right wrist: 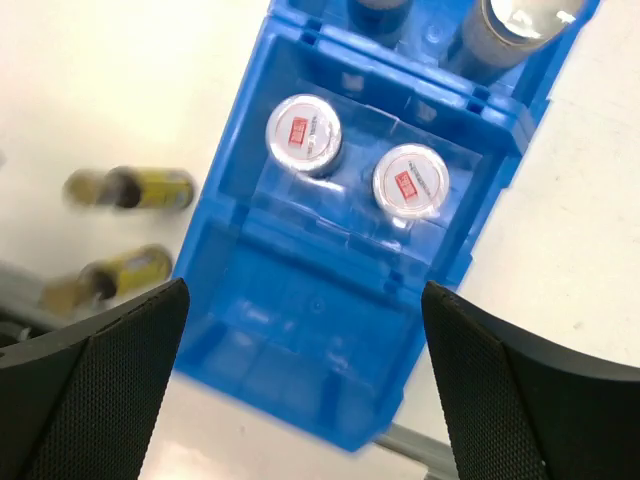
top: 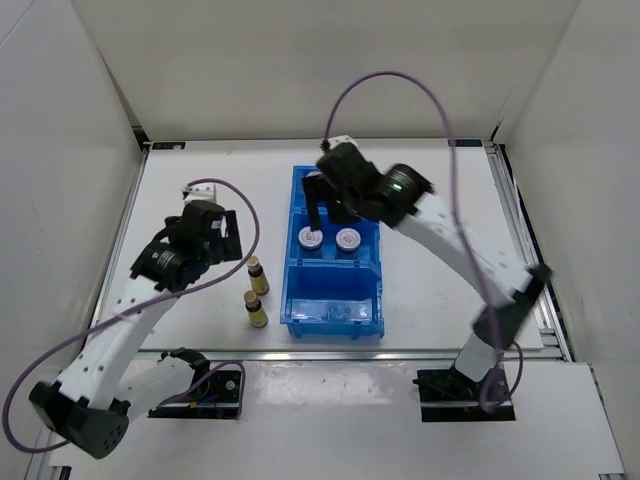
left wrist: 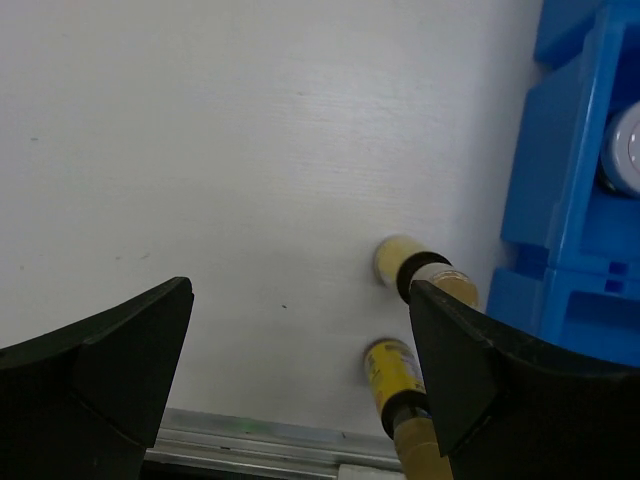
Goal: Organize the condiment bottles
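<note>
While my left hand (left wrist: 300, 350) is hovering wide open over the counter (top: 200, 190) and gripping nothing, the two amber bottles (left wrist: 425, 275) are sitting just past its right finger (left wrist: 470, 370), close beside the blue bin (top: 290, 300). My right hand (right wrist: 305, 370) is hanging over that bin, spread just as wide and bare. Beneath it, the two red-marked jars (right wrist: 303, 133) are standing side by side in the middle compartment, and the silver-capped shakers (right wrist: 505, 35) are showing in the far one.

The near amber bottle (left wrist: 398, 385) and far amber bottle (left wrist: 425, 272) beside blue bin (left wrist: 560, 200); end effector (left wrist: 300, 290) spread wide.
</note>
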You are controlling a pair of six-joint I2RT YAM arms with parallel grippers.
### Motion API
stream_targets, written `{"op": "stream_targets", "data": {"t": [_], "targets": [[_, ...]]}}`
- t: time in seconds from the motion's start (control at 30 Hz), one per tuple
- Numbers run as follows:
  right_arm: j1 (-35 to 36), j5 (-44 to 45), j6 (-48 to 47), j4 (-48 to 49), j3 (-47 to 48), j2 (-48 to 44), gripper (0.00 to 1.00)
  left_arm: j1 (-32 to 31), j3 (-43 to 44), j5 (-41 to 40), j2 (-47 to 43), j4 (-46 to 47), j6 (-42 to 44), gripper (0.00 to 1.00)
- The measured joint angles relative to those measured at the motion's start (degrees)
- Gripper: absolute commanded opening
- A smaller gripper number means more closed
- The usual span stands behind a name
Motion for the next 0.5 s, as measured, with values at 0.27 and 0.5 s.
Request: {"op": "stream_targets", "data": {"t": [0.27, 0.5], "targets": [[1.33, 2.54, 0.33, -2.16, -23.65, -29.64, 1.00, 0.00, 0.09, 12.85, 11.54, 0.74, 0.42, 0.97], [1.31, 4.31, 1.22, -5.86, -28.96, -37.16, 1.00, -0.28, 0.09, 15.96, 11.10, 0.79, -0.87, 0.94]]}}
